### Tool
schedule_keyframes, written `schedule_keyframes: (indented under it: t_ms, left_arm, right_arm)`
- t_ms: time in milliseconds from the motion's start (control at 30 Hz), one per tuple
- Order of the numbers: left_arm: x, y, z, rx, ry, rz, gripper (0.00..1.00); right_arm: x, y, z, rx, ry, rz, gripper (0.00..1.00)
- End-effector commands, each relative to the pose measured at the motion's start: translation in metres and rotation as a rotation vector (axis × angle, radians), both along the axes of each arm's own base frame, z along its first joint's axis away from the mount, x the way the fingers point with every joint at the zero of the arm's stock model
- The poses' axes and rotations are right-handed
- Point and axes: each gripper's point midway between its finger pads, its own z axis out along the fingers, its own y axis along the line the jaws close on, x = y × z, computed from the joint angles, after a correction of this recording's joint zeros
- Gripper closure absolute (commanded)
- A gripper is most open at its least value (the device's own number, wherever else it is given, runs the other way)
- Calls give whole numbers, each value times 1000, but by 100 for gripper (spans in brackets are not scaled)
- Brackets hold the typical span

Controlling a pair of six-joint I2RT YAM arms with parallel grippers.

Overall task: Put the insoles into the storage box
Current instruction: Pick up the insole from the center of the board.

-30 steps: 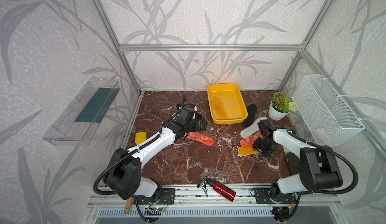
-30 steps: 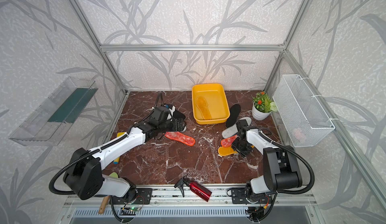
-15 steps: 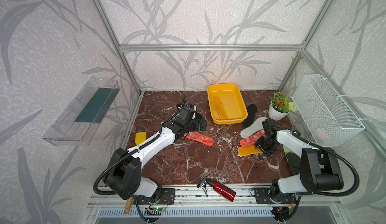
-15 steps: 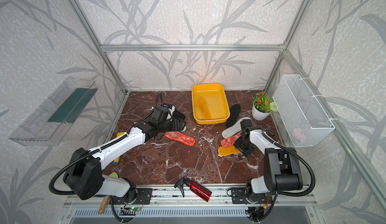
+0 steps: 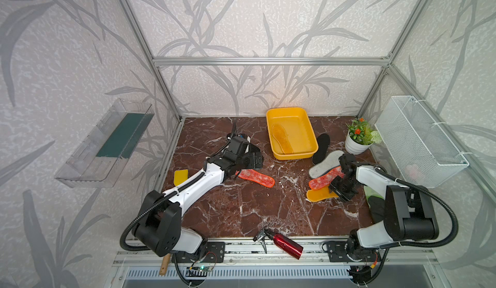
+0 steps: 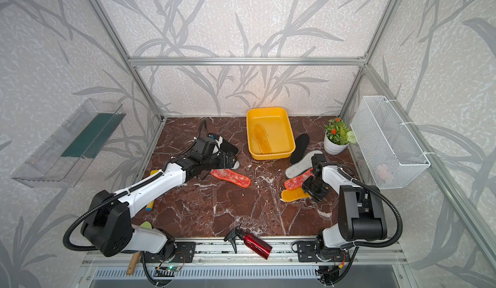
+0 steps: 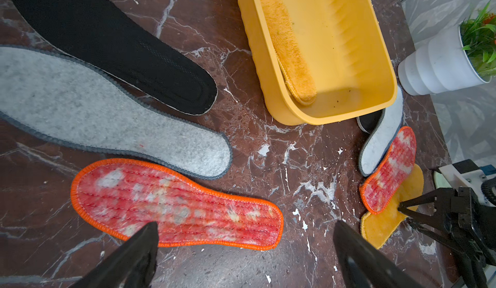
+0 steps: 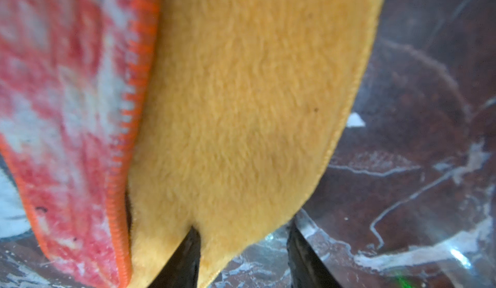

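Right wrist view: the right gripper (image 8: 243, 227), jaws half-spread, straddles the yellow insole (image 8: 241, 98) at four o'clock, not yet pinching. Next it should close and carry to the storage box (image 5: 271, 117) at twelve. On the left gripper (image 7: 245, 227) the jaws gape wide.

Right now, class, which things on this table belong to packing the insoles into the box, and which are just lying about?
Job: storage box; boxed yellow insole; outside it: red-orange insoles, grey insoles, black insoles, loose yellow insole.
Lying about: potted plant, red spray bottle, wire basket, clear tray, yellow scraper.
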Motion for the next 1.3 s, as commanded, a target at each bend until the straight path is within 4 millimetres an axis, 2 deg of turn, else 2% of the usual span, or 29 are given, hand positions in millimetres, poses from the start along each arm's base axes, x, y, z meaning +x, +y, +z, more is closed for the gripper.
schedule_keyframes:
  t_ms: [0, 100, 600, 1033, 1167, 1267]
  left_arm:
    - [-3, 9, 4, 11, -7, 21, 1]
    - [-3, 9, 5, 9, -8, 21, 1]
    - [-6, 18, 7, 17, -18, 49, 1]
    - [-6, 19, 5, 15, -12, 56, 1]
    - [-5, 19, 5, 16, -14, 57, 1]
    - [-4, 19, 5, 13, -12, 60, 1]
  right_arm:
    - [-12, -11, -19, -46, 54, 15, 54]
    - [-12, -16, -18, -51, 56, 18, 63]
    - [-13, -23, -17, -46, 38, 34, 84]
    - [-15, -24, -8, -54, 15, 76, 94]
    - [-15, -24, -1, -57, -15, 107, 100]
    - [-16, -24, 8, -65, -44, 134, 100]
